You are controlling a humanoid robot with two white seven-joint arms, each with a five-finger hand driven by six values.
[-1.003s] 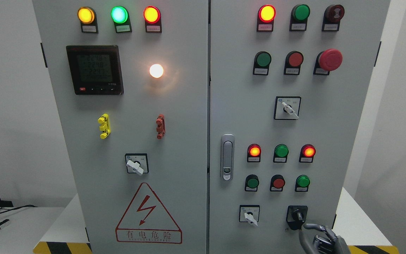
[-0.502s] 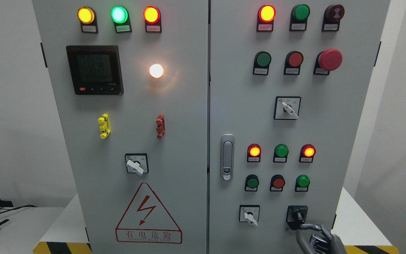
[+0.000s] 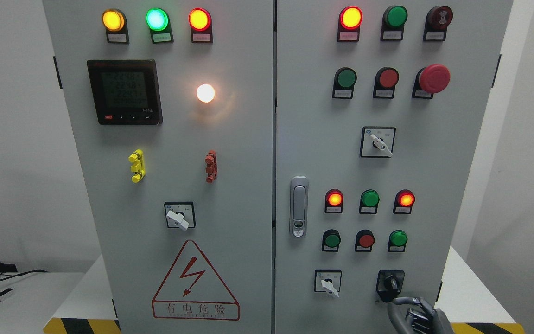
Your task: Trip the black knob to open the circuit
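A grey cabinet (image 3: 248,139) with two doors stands on a white desk (image 3: 471,292). The left door carries a meter (image 3: 124,91), a lit white lamp (image 3: 206,93) and a red warning triangle (image 3: 195,280). The right door has a red mushroom button (image 3: 434,78) and a silver latch (image 3: 299,206).

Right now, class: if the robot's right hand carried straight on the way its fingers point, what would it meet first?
Probably the black knob: the right hand sits just below it, fingers angled up-left toward it, though depth is unclear.
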